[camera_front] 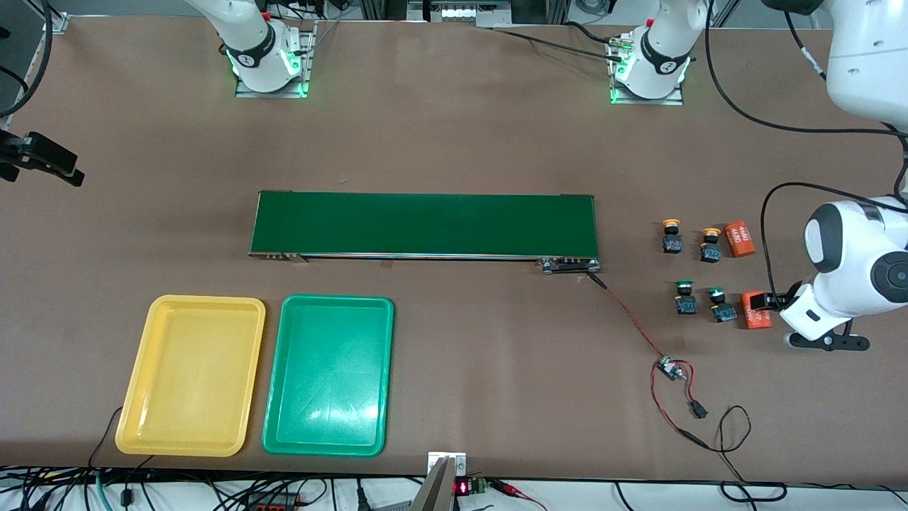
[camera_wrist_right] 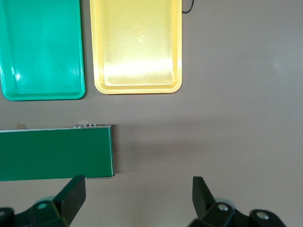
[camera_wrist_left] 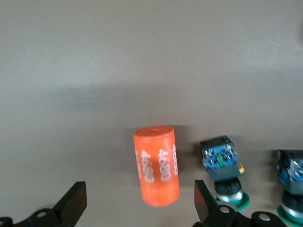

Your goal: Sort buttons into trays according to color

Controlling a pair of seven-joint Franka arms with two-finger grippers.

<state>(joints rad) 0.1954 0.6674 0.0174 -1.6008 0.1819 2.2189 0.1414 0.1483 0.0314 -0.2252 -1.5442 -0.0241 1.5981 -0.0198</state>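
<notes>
Four small push-button switches with black bodies stand in a two-by-two cluster on the brown table, off the long dark-green conveyor belt (camera_front: 424, 224) toward the left arm's end. The two yellow-orange-capped buttons (camera_front: 671, 236) (camera_front: 710, 244) form the row farther from the front camera; the two green-capped buttons (camera_front: 685, 297) (camera_front: 721, 304) form the nearer row. All four lie on their sides, none touching another.

An orange cylinder with white print (camera_front: 740, 239) lies just beside the yellow-orange row; a second orange cylinder (camera_front: 755, 310) lies just beside the green row.

The shallow yellow plastic tray (camera_front: 135, 419) and shallow green plastic tray (camera_front: 275, 426) sit side by side, nearer the front camera than the belt, toward the right arm's end.

The left gripper (camera_wrist_left: 137, 201) hangs over the second cylinder, fingers spread wide, holding nothing. The front view and the left wrist view show blue terminal blocks on the green buttons' bodies.

The right gripper (camera_wrist_right: 137, 196) is at the left edge of the front view; its wrist view shows fingers spread over bare table beside the belt's end.
</notes>
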